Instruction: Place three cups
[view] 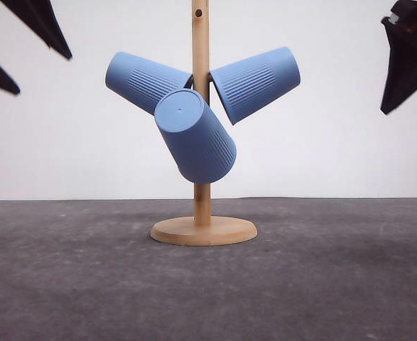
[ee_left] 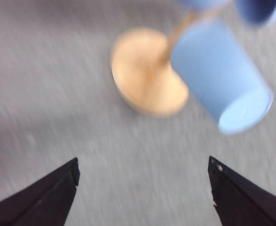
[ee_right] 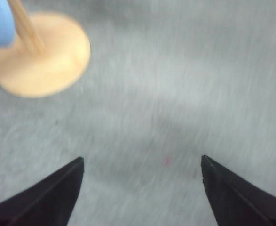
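Three cups (view: pixel 194 135) between raised pincers

A plain white wall (view: pixel 336 156) closes the far side, evenly lit and bare. Below it a dark grey surface (view: pixel 336 284) (finely speckled, felt-like in texture) runs toward the near edge, with soft, faint shadows.
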`<state>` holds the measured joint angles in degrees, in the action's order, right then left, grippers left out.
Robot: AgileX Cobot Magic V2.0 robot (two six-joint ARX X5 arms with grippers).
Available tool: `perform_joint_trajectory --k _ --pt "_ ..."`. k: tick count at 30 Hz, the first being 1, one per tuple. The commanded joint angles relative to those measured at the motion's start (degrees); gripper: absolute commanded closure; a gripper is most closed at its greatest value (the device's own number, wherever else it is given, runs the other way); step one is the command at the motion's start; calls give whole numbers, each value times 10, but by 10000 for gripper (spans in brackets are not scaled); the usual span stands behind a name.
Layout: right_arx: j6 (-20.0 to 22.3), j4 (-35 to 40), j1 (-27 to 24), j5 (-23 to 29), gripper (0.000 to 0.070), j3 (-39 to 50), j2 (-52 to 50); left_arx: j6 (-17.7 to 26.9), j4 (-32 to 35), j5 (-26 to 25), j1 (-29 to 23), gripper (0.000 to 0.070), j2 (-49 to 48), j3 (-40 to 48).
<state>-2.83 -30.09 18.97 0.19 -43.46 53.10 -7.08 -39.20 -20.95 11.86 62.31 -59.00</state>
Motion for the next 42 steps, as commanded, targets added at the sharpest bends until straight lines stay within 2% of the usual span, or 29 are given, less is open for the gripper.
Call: perform_joint_trajectory --k 1,7,12,13,14,16,19,33,35,37,42 --pt "34 15 -1 2 210 -7 4 -5 18 13 1 184 -14 19" --pt "35 53 -1 -2 210 -7 4 -16 120 40 1 185 -94 123" --pt "37 52 -1 1 212 -7 3 -9 103 50 1 185 -104 133" --pt "37 53 -1 3 232 -7 3 -8 100 49 1 197 -104 133" --pt "37 53 -1 3 313 -7 3 -8 98 49 1 253 -104 133" --pt "37 52 -1 3 672 -7 3 -10 90 48 2 619 -104 132" --pt "37 52 -1 2 684 -7 3 -11 87 46 2 700 -104 132" --pt "37 52 -1 3 684 -7 3 -11 88 46 1 700 -107 133" --pt "37 52 -1 3 684 -7 3 8 89 48 -4 700 -117 137" --pt "37 52 -1 3 684 -7 3 24 116 52 -15 700 -141 160" --pt "37 53 -1 3 684 -7 3 37 265 99 -47 700 -253 295"
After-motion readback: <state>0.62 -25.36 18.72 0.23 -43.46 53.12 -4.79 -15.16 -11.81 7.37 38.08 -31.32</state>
